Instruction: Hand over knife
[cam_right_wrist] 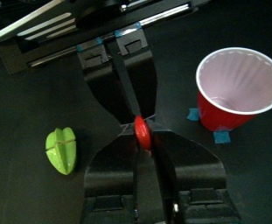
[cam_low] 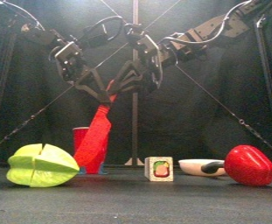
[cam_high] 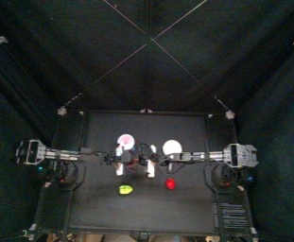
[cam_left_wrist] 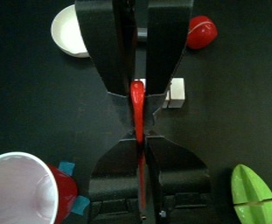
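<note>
Robotics laboratory test pen: black curtains point(cam_high: 23, 85) enclose a small black table point(cam_high: 98, 203), two black arms point(cam_low: 56, 48) hanging over toy food point(cam_low: 41, 165) and a cup point(cam_right_wrist: 240, 83).

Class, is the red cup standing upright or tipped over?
Upright: the red cup stands on its base in the front view, open mouth facing up.

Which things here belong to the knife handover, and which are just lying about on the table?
In the job: the red knife; the left gripper and the right gripper, both on it in mid-air.
Lying about: green fruit; red cup; red pepper; small white block; white dish.
</note>
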